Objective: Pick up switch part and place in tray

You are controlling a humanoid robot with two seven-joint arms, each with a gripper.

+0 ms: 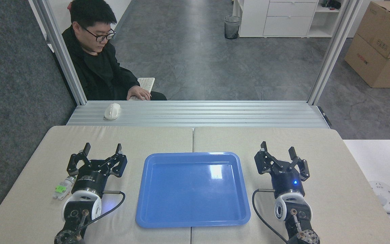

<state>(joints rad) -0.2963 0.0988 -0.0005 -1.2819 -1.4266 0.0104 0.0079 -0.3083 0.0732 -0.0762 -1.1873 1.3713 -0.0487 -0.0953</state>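
The black two-fingered left hand (102, 149) has angular linkage fingers on a dark cylindrical body bearing small white lettering. Behind it sits a white ring-shaped wrist joint, with a thin black cable looping beside it. The matching black right hand (278, 150) shows a small blue light.
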